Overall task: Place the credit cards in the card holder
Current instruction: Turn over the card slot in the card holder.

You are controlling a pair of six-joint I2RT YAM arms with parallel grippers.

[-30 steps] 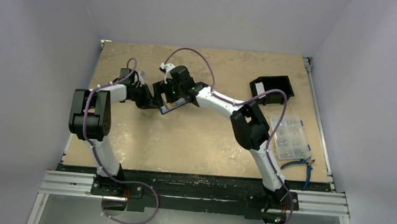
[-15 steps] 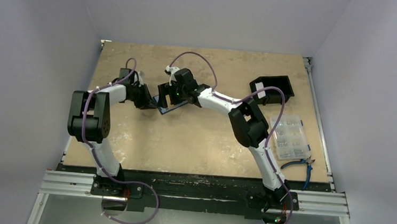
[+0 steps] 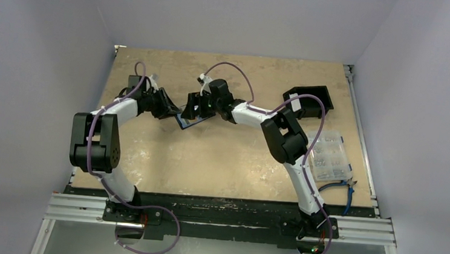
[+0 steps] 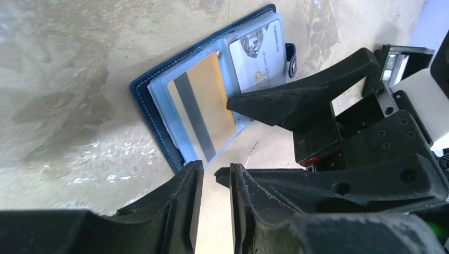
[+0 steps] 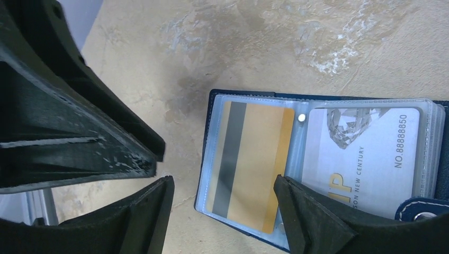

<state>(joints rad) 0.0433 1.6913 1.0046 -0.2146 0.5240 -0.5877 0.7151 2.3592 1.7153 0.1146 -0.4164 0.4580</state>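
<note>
The card holder lies open on the table, navy outside with clear pockets inside. A gold card with a dark stripe fills its left pocket and a white VIP card the right one. My right gripper is open, its jaws astride the gold card's half; one fingertip rests at the fold between the pockets. My left gripper sits just off the holder's near corner, open by a narrow gap with only bare table between the fingers. From above, the two grippers meet over the holder.
A black open-sided box with a white label stands at the back right. A clear compartment box and blue-handled pliers lie along the right edge. The right arm's black wrist body crowds close to my left fingers.
My left gripper has parted its fingers slightly and drawn back from the holder, and its arm rose. The right gripper shifted a little to the right and narrowed somewhat.
</note>
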